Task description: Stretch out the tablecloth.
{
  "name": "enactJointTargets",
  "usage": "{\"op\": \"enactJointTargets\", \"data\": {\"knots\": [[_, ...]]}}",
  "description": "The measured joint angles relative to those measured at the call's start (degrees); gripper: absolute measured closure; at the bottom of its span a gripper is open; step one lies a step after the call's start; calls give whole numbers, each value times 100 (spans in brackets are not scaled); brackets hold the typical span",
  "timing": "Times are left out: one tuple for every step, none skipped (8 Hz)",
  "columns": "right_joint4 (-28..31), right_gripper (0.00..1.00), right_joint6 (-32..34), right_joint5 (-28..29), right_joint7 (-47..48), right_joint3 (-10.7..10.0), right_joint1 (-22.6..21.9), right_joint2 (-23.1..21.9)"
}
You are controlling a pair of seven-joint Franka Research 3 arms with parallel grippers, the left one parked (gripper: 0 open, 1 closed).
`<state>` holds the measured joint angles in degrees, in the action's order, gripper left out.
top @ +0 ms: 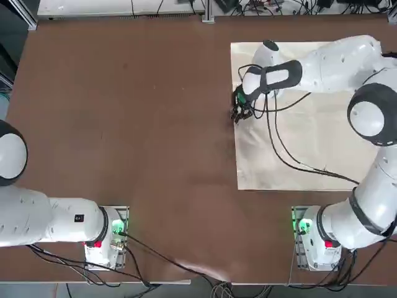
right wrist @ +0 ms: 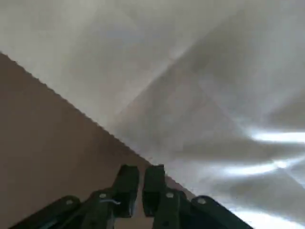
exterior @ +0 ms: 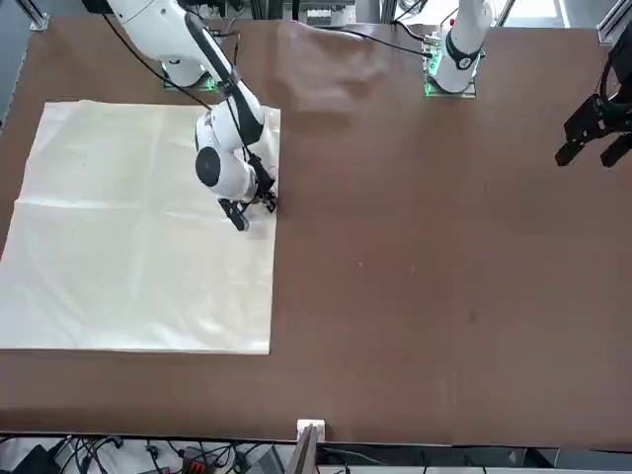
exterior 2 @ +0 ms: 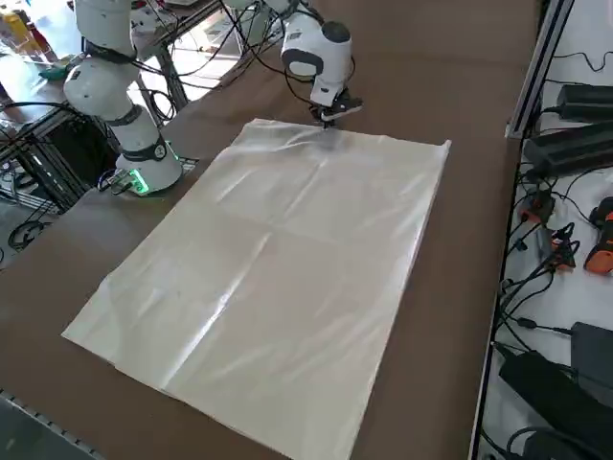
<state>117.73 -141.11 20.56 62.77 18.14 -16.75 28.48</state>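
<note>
The cream tablecloth lies spread flat on the brown table, on the robot's right half, with soft creases crossing it. My right gripper hangs over the middle of the cloth's inner short edge, the one facing the table's centre. In the right wrist view the two black fingertips stand almost together just above that edge, where the tablecloth meets the table. Nothing shows between them. From the right side the gripper points down at the cloth's far edge.
Bare brown table stretches beyond the cloth's inner edge. The right arm's black cable trails over the cloth. A rail with cables and chargers runs along the table's front edge.
</note>
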Motion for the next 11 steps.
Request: {"op": "enactJointTargets", "data": {"knots": [[-315,83,332,0,75,-3,-10,7],[-689,73,704,-1,99,-36,11,-8],[-1070,57,1053,-54,99,-98,89,-61],[-1448,37,1363,-287,79,-169,243,-122],[-1814,20,1601,-611,-21,-222,455,-150],[-2106,1,1744,-789,-341,-252,701,-166],[-2339,0,1948,-841,-870,-266,985,-203],[-2529,0,2294,-868,-1449,-277,1271,-257],[-2659,0,2598,-1028,-2071,-284,1554,-342],[-2720,0,2735,-1353,-2634,-285,1801,-477],[-2737,0,2805,-1711,-3070,-285,1971,-654]]}}
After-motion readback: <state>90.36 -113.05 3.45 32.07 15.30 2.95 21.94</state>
